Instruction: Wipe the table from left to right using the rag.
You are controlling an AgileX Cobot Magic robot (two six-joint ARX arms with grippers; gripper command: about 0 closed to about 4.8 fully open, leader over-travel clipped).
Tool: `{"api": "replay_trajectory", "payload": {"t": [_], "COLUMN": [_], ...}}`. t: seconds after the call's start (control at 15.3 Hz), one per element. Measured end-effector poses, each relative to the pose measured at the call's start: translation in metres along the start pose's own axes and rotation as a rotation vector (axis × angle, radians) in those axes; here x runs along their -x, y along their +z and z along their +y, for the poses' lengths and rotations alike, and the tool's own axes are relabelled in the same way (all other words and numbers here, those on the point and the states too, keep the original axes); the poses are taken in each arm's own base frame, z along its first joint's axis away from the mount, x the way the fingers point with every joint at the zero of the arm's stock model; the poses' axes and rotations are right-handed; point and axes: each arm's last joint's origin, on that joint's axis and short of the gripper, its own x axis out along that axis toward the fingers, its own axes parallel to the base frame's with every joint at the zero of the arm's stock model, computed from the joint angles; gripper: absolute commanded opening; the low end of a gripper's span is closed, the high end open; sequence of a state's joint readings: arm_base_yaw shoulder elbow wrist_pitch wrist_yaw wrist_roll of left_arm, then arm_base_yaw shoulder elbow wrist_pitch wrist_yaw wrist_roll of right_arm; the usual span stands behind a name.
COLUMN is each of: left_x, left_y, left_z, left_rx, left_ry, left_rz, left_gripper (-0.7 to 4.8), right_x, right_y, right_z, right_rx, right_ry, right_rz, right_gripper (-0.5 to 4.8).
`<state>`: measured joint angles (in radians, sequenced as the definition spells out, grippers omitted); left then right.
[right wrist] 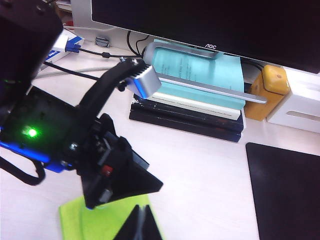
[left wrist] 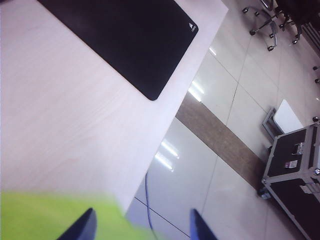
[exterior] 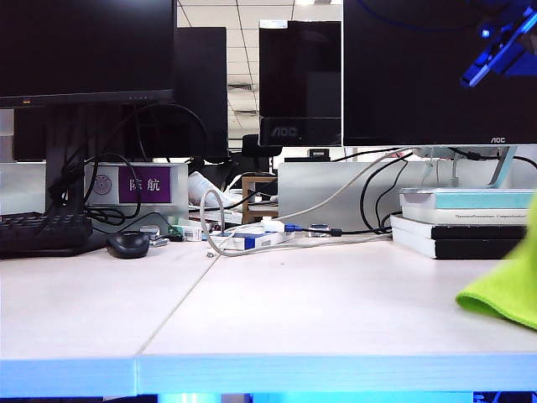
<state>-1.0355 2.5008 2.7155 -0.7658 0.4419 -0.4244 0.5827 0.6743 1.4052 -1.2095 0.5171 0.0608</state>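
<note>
The yellow-green rag [exterior: 506,294] rises off the white table [exterior: 294,311] at the far right of the exterior view. In the left wrist view my left gripper [left wrist: 141,227] stands open at the rag [left wrist: 50,215]. One finger is over the cloth and the other is past the table's front edge. The right wrist view shows the left arm [right wrist: 50,125] bent down over the rag [right wrist: 82,220]. My right gripper [right wrist: 140,225] hovers higher over the rag's near corner, its fingers shut together on nothing.
A stack of books [right wrist: 200,95] under a monitor stand sits behind the rag. A black mouse mat [right wrist: 287,190] lies to one side. A keyboard [exterior: 42,233], mouse [exterior: 128,244] and cables [exterior: 252,239] line the back. The floor [left wrist: 240,150] drops away beyond the table edge.
</note>
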Motion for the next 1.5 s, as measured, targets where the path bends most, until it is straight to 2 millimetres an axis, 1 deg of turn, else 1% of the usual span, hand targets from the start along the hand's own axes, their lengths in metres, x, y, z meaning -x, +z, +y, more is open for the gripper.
{"api": "replay_trajectory", "payload": {"t": [0.13, 0.26, 0.33, 0.39, 0.46, 0.52, 0.65, 0.91, 1.04, 1.17, 1.24, 1.3, 1.37, 1.5], "left_x": [0.004, 0.014, 0.020, 0.056, 0.070, 0.078, 0.098, 0.146, 0.179, 0.207, 0.225, 0.250, 0.265, 0.306], "left_y": [0.003, 0.010, 0.014, 0.033, 0.039, 0.042, 0.045, 0.048, 0.045, 0.043, 0.042, 0.040, 0.037, 0.023], "left_z": [0.005, 0.017, 0.020, 0.014, 0.013, 0.010, -0.005, -0.031, -0.043, -0.057, -0.065, -0.075, -0.081, -0.095], "left_rx": [0.006, 0.019, 0.023, -0.006, -0.048, -0.085, -0.171, -0.342, -0.404, -0.425, -0.430, -0.433, -0.430, -0.421], "left_ry": [0.006, 0.027, 0.036, 0.038, 0.045, 0.051, 0.087, 0.249, 0.283, 0.300, 0.323, 0.367, 0.405, 0.464], "left_rz": [-0.007, -0.026, -0.037, -0.111, -0.136, -0.150, -0.169, -0.192, -0.162, -0.176, -0.194, -0.231, -0.248, -0.236], "left_gripper": [2.45, 2.45, 0.79, 0.12, 0.07, -0.06, -0.06, -0.06, -0.06, -0.06, -0.06, -0.06, -0.06, -0.06], "right_x": [0.001, 0.002, 0.002, 0.002, 0.002, 0.002, 0.002, 0.003, 0.006, 0.008, 0.008, 0.006, 0.003, -0.012], "right_y": [0.000, -0.001, -0.001, -0.001, 0.002, 0.004, 0.007, 0.016, 0.026, 0.032, 0.034, 0.036, 0.035, 0.026], "right_z": [0.000, -0.001, -0.001, -0.001, -0.001, -0.001, 0.000, 0.004, 0.006, 0.007, 0.008, 0.011, 0.014, 0.024], "right_rx": [0.001, -0.001, -0.001, -0.001, -0.010, -0.017, -0.033, -0.043, -0.023, -0.024, -0.017, -0.005, 0.004, 0.026], "right_ry": [-0.003, -0.003, -0.003, -0.003, -0.001, 0.001, 0.033, 0.155, 0.268, 0.324, 0.348, 0.385, 0.410, 0.476], "right_rz": [-0.002, -0.006, -0.006, -0.007, -0.028, -0.046, -0.077, -0.164, -0.271, -0.332, -0.367, -0.402, -0.402, -0.378], "right_gripper": [-0.01, -0.01, -0.01, -0.01, -0.01, -0.01, -0.01, -0.01, -0.02, -0.01, -0.01, -0.01, -0.01, -0.01]}}
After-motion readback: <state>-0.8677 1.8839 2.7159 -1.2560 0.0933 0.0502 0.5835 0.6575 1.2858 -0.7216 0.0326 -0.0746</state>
